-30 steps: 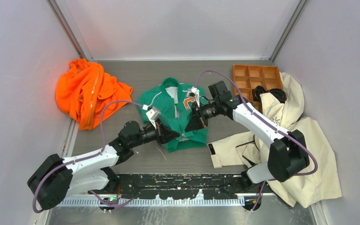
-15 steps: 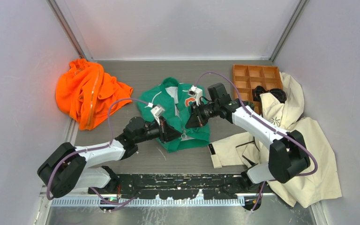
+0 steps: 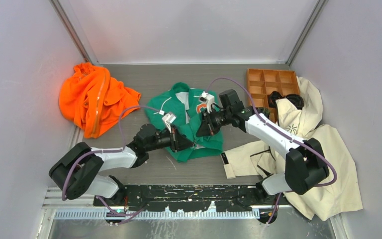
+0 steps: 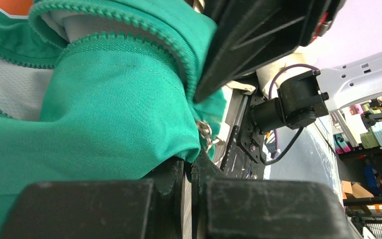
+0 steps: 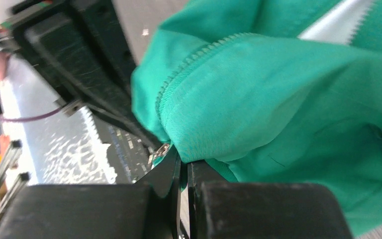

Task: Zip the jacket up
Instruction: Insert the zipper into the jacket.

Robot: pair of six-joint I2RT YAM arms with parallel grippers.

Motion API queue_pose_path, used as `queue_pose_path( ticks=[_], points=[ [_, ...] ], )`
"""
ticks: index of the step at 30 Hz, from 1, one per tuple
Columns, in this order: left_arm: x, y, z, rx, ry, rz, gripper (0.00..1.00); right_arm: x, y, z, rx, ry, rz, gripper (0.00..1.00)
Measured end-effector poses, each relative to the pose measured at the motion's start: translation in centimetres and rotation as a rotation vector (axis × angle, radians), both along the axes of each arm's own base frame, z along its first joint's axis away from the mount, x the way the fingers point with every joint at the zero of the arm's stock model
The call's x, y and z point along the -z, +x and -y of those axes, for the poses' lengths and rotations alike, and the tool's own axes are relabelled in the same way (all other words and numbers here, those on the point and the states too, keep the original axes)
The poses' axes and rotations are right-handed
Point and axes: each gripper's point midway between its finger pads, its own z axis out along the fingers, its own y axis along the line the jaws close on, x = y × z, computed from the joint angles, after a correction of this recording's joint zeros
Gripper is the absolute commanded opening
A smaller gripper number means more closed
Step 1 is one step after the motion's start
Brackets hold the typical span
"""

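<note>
The table (image 3: pixel 144 79) carries a cream coat (image 3: pixel 323 149) over its right edge and an orange garment (image 3: pixel 97 97) at its back left. The jacket (image 3: pixel 179 107) lies at the middle. The left gripper (image 3: pixel 188 144) and right gripper (image 3: pixel 202 131) each pinch its green fabric near the zipper.

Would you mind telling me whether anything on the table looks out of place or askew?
The cream coat sprawls over a corner of the orange tray at the right, and the green jacket lies bunched with its front open.
</note>
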Motion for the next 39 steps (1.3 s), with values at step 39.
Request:
queue_pose_path(
  ticks=[39],
  points=[
    [4.4,2.1,2.4,0.059,-0.037,-0.243,0.0,5.3,4.2,2.8,0.329,-0.206,-0.048,0.02]
  ],
)
